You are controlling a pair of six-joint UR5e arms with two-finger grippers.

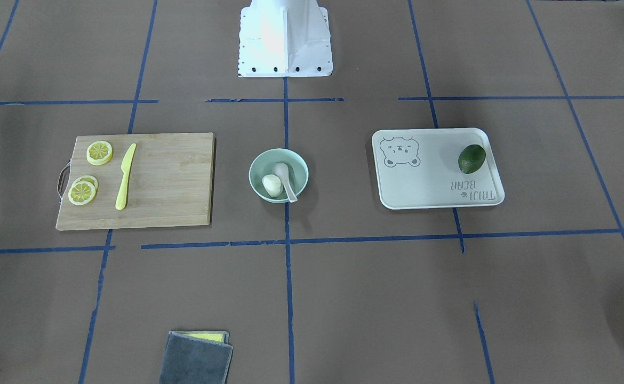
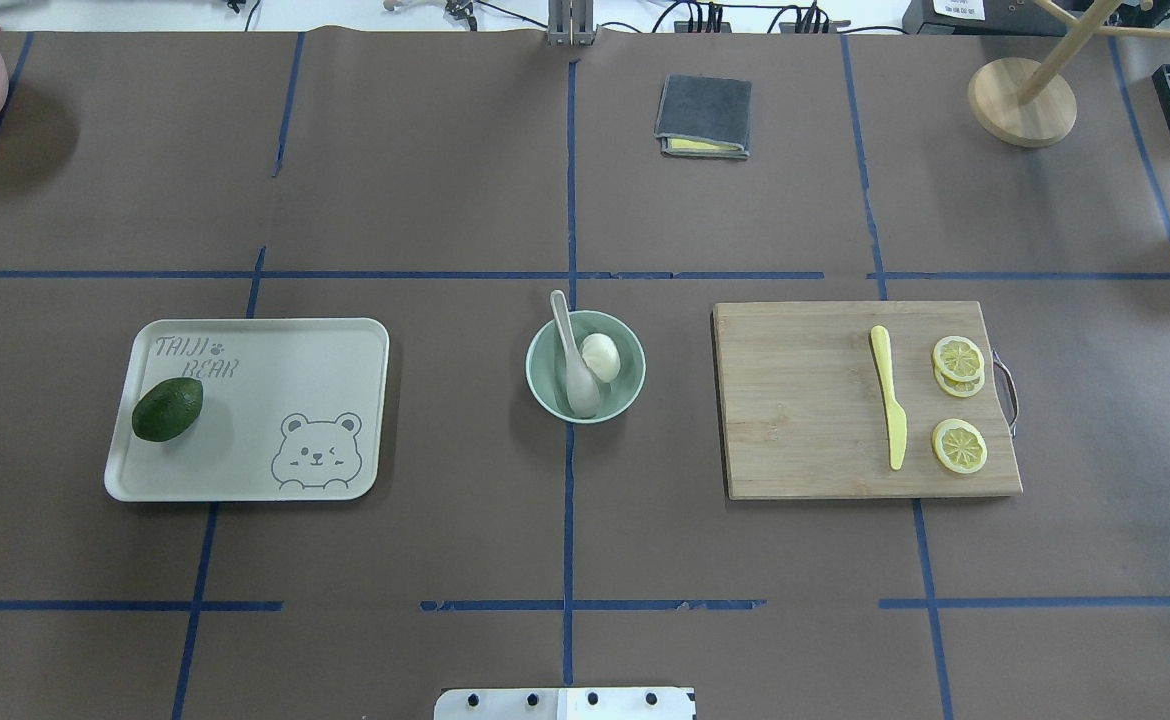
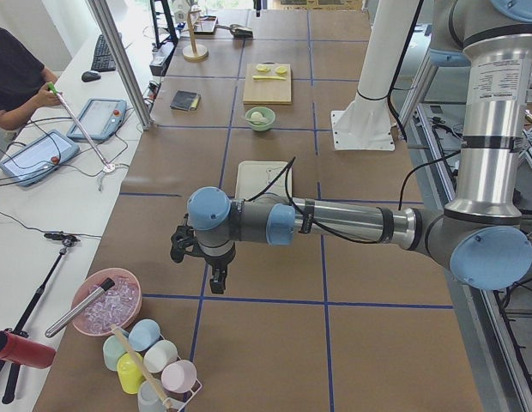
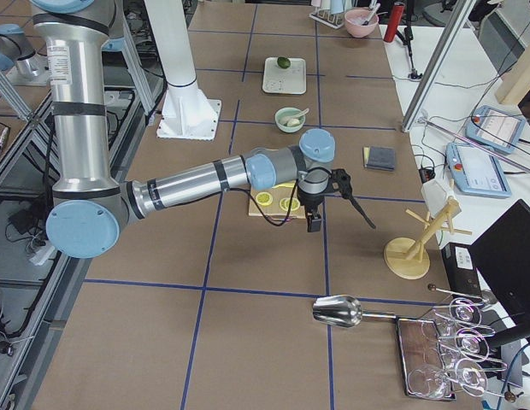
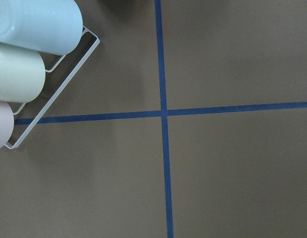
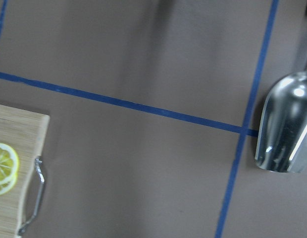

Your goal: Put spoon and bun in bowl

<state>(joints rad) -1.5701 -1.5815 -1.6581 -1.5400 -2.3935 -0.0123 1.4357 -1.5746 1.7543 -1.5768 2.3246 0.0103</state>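
The pale mint-green bowl point(image 1: 258, 166) point(image 2: 545, 388) stands at the table's middle. The white spoon point(image 1: 285, 180) point(image 2: 576, 368) lies in it, its handle resting over the rim. The white bun point(image 1: 272, 185) point(image 2: 600, 355) sits in the bowl beside the spoon. Neither gripper shows in the overhead or front views. The left gripper point(image 3: 197, 262) shows only in the exterior left view, far from the bowl point(image 3: 260, 118). The right gripper point(image 4: 359, 209) shows only in the exterior right view, past the cutting board. Both grippers are open.
A wooden cutting board point(image 2: 805, 410) holds lemon slices point(image 2: 958, 357) and a yellow knife point(image 2: 890, 400). A bear-print tray point(image 2: 285, 370) holds an avocado point(image 2: 167, 409). A grey cloth point(image 2: 703, 115) lies far back. Cups in a rack point(image 5: 29, 44) and a metal scoop point(image 6: 284, 124) lie below the wrists.
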